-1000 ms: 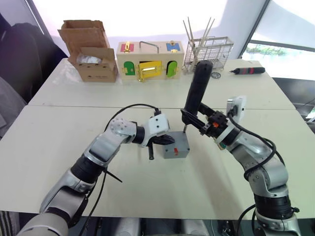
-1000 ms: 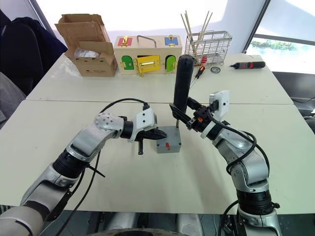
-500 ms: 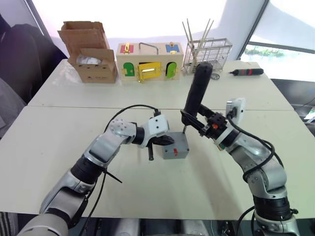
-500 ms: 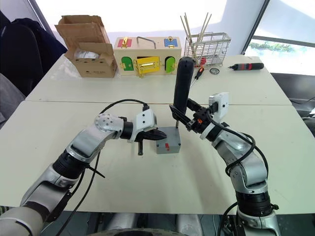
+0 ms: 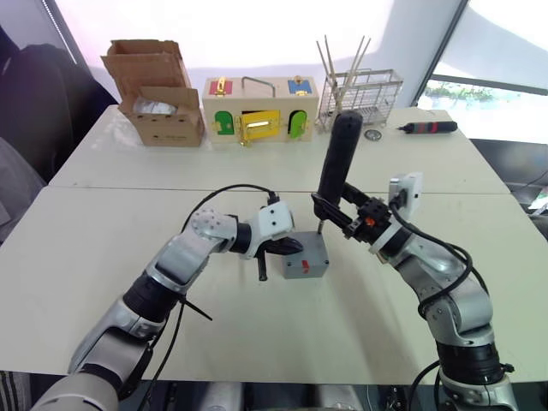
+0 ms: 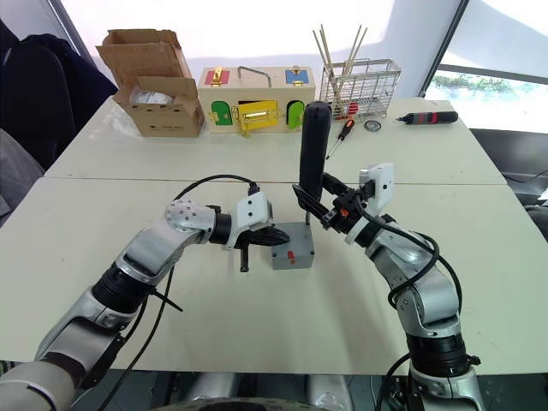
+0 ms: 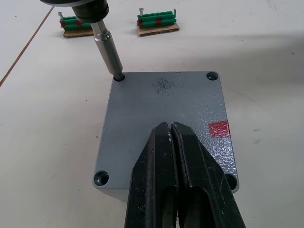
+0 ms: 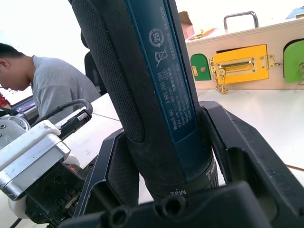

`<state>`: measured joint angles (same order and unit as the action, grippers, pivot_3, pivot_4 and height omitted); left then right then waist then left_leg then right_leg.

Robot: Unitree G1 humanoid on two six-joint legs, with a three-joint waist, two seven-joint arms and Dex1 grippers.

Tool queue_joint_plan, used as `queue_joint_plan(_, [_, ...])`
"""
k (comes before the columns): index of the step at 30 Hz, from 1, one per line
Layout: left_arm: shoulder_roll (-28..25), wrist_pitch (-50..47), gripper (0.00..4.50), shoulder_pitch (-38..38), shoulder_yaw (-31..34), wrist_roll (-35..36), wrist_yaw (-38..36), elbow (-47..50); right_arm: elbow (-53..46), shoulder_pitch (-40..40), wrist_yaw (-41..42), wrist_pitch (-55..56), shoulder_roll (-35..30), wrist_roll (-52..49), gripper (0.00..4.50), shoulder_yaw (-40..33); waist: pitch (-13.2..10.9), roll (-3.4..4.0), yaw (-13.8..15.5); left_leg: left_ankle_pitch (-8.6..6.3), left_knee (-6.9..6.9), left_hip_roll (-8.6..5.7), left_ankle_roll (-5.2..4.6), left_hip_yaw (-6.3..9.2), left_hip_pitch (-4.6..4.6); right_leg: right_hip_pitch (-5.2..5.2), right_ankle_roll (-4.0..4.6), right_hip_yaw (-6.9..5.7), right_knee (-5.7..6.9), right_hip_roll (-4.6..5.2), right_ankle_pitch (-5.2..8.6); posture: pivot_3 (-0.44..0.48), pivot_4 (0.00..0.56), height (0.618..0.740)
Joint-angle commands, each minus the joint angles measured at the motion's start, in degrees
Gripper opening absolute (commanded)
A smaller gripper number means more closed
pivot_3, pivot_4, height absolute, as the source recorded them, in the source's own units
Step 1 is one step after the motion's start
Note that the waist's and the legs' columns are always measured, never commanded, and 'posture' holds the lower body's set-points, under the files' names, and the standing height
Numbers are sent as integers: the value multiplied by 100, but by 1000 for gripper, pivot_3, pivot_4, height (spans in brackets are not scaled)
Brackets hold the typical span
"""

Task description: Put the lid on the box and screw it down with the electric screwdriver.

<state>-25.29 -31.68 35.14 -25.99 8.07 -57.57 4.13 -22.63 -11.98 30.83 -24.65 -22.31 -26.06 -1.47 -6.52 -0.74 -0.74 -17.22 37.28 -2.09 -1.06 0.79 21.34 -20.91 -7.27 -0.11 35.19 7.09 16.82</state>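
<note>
The grey box (image 5: 306, 265), red mark on its near side, sits mid-table with the lid (image 7: 166, 104) on top. My left gripper (image 7: 171, 126) is shut, its joined fingertips resting on the lid's top; it also shows from the head camera as the left gripper (image 5: 289, 246). My right gripper (image 5: 332, 214) is shut on the lower end of the electric screwdriver (image 5: 337, 158), which stands nearly upright. Its metal bit (image 7: 108, 53) sits in the lid's far corner hole. The screwdriver's black body (image 8: 156, 95) passes between the right fingers (image 8: 240, 147).
At the table's back stand a cardboard carton (image 5: 158, 94), a wooden box with coloured doors (image 5: 259, 107) and a wire basket with sticks (image 5: 364, 86). A black tool with red bands (image 5: 431, 127) lies back right. Two green screw holders (image 7: 156, 21) lie to the right of the box. A person (image 8: 47, 85) sits behind.
The right arm has shifted a little to the left, tipping the electric screwdriver more upright, while its bit stays at the lid's corner. The left gripper and the box have not moved.
</note>
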Motion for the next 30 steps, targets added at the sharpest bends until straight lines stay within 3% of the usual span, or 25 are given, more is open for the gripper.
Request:
queue_joint_plan(1, [-100, -145, 0, -184, -228, -233, 13, -247, 548, 400, 84, -351, -15, 152, 1909, 377, 0, 0, 0, 0, -1, 0, 0, 0, 0, 0, 0, 0, -1, 0, 0, 0, 150, 735])
queue_joint_plan(30, [-68, -127, 0, -187, -233, -242, 43, -264, 828, 485, -18, -177, 17, 267, 1909, 311, 8, -10, 3, -1, -16, 1, 1, 1, 2, 1, 20, 0, -22, 8, 10, 0, 150, 735])
